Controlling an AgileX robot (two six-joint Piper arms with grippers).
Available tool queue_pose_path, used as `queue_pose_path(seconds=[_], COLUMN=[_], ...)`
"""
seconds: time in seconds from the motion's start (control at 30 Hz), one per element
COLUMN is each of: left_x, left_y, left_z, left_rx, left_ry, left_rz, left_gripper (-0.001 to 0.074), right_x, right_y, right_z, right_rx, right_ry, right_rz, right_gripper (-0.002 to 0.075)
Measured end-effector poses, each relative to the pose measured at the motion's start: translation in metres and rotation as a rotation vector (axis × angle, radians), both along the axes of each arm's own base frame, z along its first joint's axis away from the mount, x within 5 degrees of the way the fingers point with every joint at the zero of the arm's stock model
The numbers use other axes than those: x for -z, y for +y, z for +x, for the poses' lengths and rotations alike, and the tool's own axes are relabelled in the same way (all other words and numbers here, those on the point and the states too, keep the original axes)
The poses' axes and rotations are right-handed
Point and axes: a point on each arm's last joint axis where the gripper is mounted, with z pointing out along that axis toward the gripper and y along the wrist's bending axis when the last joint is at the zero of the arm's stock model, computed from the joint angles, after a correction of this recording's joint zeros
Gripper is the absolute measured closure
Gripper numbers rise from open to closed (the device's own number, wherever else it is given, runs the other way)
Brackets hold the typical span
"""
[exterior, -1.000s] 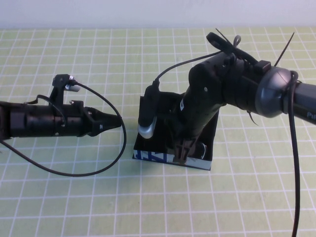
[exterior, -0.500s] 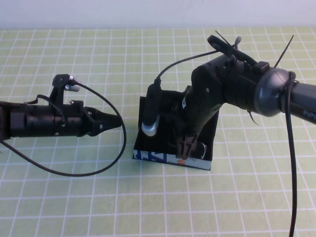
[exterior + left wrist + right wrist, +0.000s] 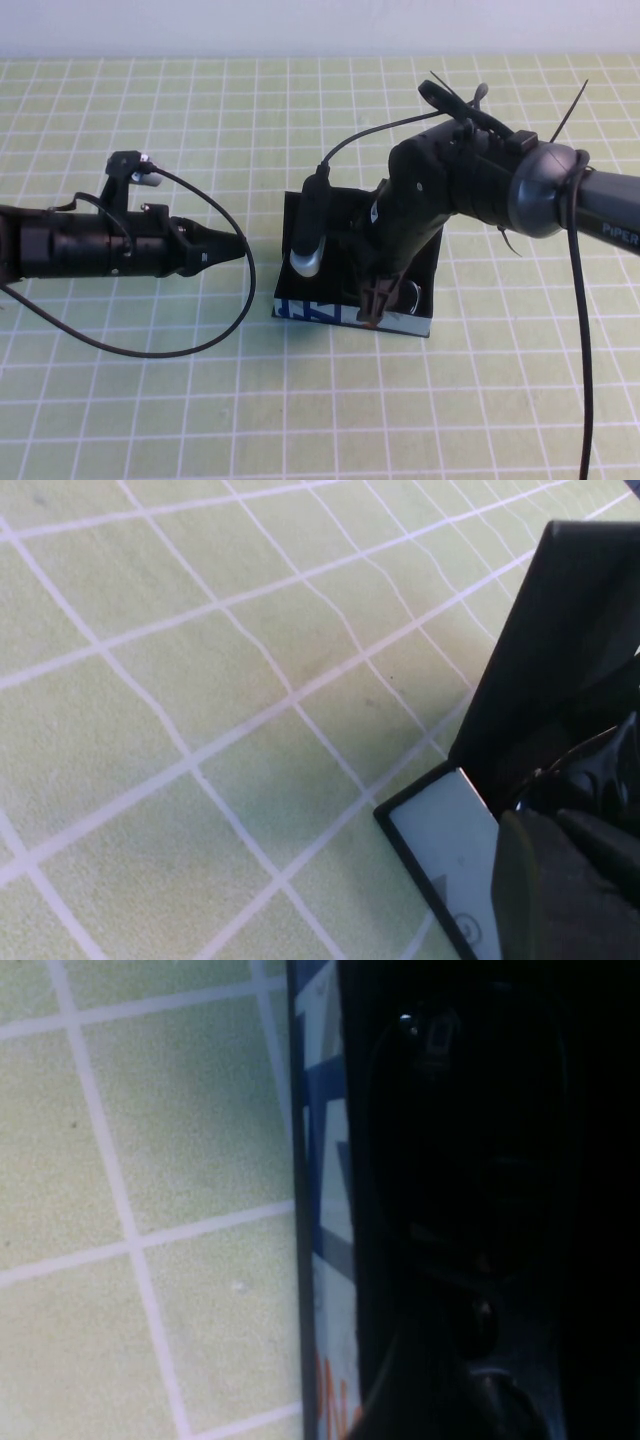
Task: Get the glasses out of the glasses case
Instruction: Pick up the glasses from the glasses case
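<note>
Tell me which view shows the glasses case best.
The high view: the rectangular matte black glasses case lies whole, with its pale blue printed front, under the right claw; the left claw hovers beside it. The left wrist view shows only a corner, the right wrist view only the printed edge.

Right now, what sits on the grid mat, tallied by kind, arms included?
Glasses case: 1
Glasses, inside the case: 1
Arms: 2; left end effector beside the case, right end effector down in the case at the glasses
Total: 4
</note>
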Motion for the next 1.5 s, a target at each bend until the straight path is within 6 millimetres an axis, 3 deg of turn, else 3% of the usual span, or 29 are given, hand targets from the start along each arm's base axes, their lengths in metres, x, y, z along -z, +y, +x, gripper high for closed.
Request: queue_pose_path(seconds=[1.07, 1.4, 1.5], left_x=[0.0, 0.0, 0.0], left_y=[0.0, 0.0, 0.0], left_z=[0.0, 0.0, 0.0], left_rx=[0.005, 0.005, 0.005], left_ry=[0.0, 0.0, 0.0], left_rz=[0.004, 0.004, 0.004], left_gripper=[0.0739, 0.0739, 0.0739], right_x=[0.005, 0.017, 0.017], right_y=[0.0, 0.001, 0.001], right_z=[-0.003, -0.001, -0.001], right_rx=[-0.034, -0.032, -0.033], right_ry=[0.054, 0.072, 0.071], right_rz=[-0.012, -0.025, -0.026], right_gripper=[0.0364, 0.037, 0.0403])
